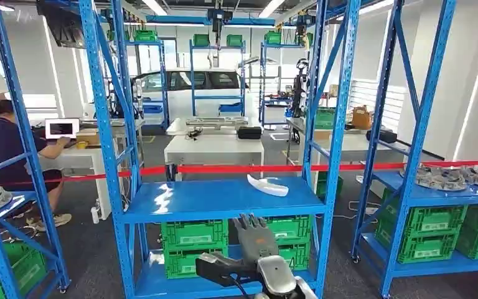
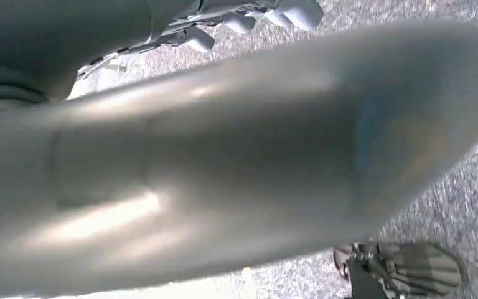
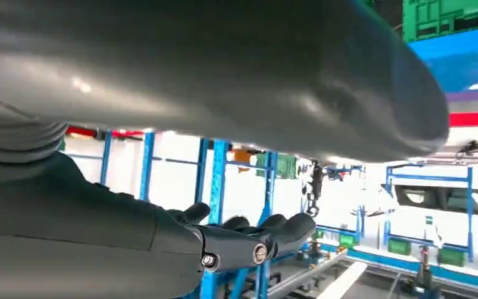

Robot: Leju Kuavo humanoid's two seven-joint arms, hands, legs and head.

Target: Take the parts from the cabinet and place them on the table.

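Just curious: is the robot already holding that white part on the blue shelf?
No, the white part lies alone on the blue shelf, apart from the right hand.

Blue uprights (image 1: 107, 118) flank the open shelf (image 1: 218, 199); the white part (image 1: 267, 185) lies unobstructed there.

Left robot hand (image 2: 249, 18) mostly hidden behind blurred thumb; grip unclear.

right hand (image 1: 253, 236): I see dark grey ribbed fingers, small silver screws at the knuckles
wrist: black camera block, glossy silver-grey rounded cover, black cable
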